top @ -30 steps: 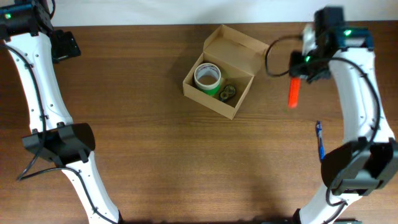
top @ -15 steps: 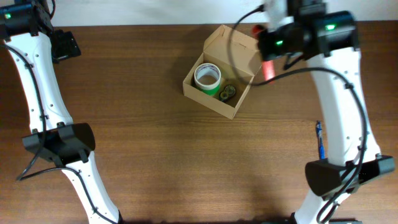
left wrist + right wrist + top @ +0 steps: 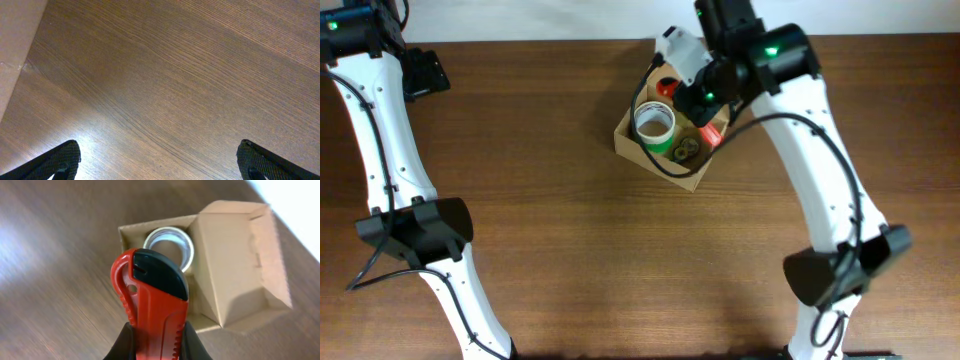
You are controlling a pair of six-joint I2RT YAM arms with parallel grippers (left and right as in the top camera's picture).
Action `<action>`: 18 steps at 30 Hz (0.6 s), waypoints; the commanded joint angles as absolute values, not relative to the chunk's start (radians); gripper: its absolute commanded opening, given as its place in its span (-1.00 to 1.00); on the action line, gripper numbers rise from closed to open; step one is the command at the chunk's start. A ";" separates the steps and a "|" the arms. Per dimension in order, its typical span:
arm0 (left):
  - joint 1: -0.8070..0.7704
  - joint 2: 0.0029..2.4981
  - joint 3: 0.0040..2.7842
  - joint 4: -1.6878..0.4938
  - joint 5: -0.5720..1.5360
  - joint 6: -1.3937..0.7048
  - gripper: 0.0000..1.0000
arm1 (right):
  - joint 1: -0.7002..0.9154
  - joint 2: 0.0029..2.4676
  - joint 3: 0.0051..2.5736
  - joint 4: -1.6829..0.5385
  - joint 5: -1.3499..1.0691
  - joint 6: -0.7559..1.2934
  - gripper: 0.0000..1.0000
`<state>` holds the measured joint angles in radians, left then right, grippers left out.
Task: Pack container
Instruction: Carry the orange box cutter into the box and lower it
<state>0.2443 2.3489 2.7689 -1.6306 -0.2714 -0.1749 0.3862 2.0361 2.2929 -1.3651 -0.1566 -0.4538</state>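
Seen from overhead, the light is bright and even, with only faint, soft shadows around the box (image 3: 655,162) on the table (image 3: 570,250). A white strip beyond the box is washed out. In the right wrist view the red cutter (image 3: 157,310) is sharp, the wood left of the box is blurred, and a soft shadow lies on the box's open lid. The left wrist view shows crisp wood grain and a pale glare patch.

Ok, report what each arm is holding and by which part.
Right gripper: a red knife, fingers clamped on the sides of its red body, black-capped end sticking out. Left gripper: nothing, open above the table.
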 commanded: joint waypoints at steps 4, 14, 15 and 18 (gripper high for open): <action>0.248 2.340 2.762 -1.628 -0.268 -0.170 1.00 | 0.392 2.164 2.307 -1.363 -0.184 -0.556 -0.78; 0.248 2.340 2.762 -1.628 -0.268 -0.170 1.00 | 0.392 2.284 2.307 -1.303 -0.181 -0.569 -0.85; 0.248 2.340 2.762 -1.628 -0.268 -0.170 0.99 | 0.392 2.296 2.307 -1.297 -0.181 -0.569 -0.85; 0.248 2.340 2.763 -1.628 -0.268 -0.170 1.00 | 0.392 2.312 2.304 -1.282 -0.181 -0.570 -0.86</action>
